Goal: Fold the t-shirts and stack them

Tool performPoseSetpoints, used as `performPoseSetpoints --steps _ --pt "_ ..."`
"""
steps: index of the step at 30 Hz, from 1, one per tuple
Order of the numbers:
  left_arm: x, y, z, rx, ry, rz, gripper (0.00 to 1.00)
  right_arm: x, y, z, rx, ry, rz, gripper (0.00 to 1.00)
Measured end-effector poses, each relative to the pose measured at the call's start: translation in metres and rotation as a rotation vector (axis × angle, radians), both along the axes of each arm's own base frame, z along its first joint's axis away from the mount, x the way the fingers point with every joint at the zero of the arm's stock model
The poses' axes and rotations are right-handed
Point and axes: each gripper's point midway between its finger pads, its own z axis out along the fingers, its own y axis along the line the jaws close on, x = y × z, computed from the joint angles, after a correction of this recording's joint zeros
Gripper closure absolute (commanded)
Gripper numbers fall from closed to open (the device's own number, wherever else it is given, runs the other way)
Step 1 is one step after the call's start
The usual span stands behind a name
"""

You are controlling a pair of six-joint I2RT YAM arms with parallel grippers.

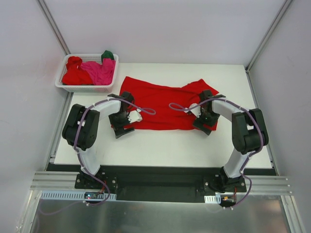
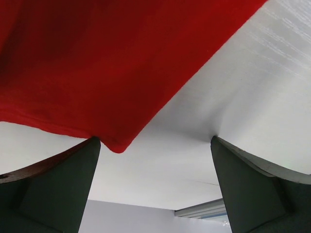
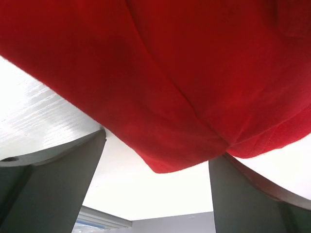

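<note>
From above, a white lattice basket [image 1: 85,88] sits at the far left corner of the surface [image 1: 165,145]. It holds a crumpled red shirt [image 1: 75,73], a magenta-pink shirt [image 1: 99,72] beside it and a dark green shirt [image 1: 108,55] at the back rim. A red t-shirt [image 1: 165,104] lies spread mid-surface, the left tool [image 1: 124,130] and right tool [image 1: 204,125] at its near corners.

Left wrist view: left tool [image 2: 154,143] fingers wide apart, shirt corner [image 2: 97,63] just ahead of them.

Right wrist view: right tool [image 3: 158,145] fingers apart, shirt edge [image 3: 184,73] lying between them, unclamped.
</note>
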Motion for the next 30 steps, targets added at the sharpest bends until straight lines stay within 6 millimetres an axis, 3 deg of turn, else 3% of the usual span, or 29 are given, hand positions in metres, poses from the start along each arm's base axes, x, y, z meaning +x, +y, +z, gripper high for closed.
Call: performPoseSetpoints --steps 2,5,9,12,13,16,21,30 --pt "0.0012 0.0030 -0.0006 -0.001 -0.001 0.012 0.05 0.0001 0.0002 0.0000 0.000 0.000 0.001 0.18" --pt "0.0015 0.0045 -0.0007 -0.003 0.000 0.019 0.12 -0.0001 0.0001 0.0000 0.000 0.000 -0.002 0.38" --pt "0.0017 0.0051 -0.0007 -0.003 0.000 0.018 0.32 -0.0008 -0.0006 0.0002 -0.004 0.002 -0.002 0.52" --pt "0.0014 0.0065 -0.0011 -0.003 0.002 0.021 0.61 -0.0016 -0.0007 0.0003 -0.008 0.005 -0.001 0.61" --pt "0.0011 0.0068 -0.0013 -0.001 0.003 0.018 0.78 -0.0020 -0.0006 0.0004 -0.009 0.006 0.001 0.65" --pt "0.0021 0.0083 -0.0015 0.006 -0.002 0.014 1.00 -0.0030 -0.0006 0.0005 -0.012 0.010 0.003 0.75" --pt "0.0059 0.0096 -0.0013 0.015 -0.018 0.011 1.00 -0.0034 -0.0002 0.0008 -0.017 0.010 0.006 0.98" --pt "0.0056 0.0101 -0.0015 0.018 -0.019 0.012 1.00 -0.0056 -0.0005 0.0022 -0.019 0.011 0.004 0.99"
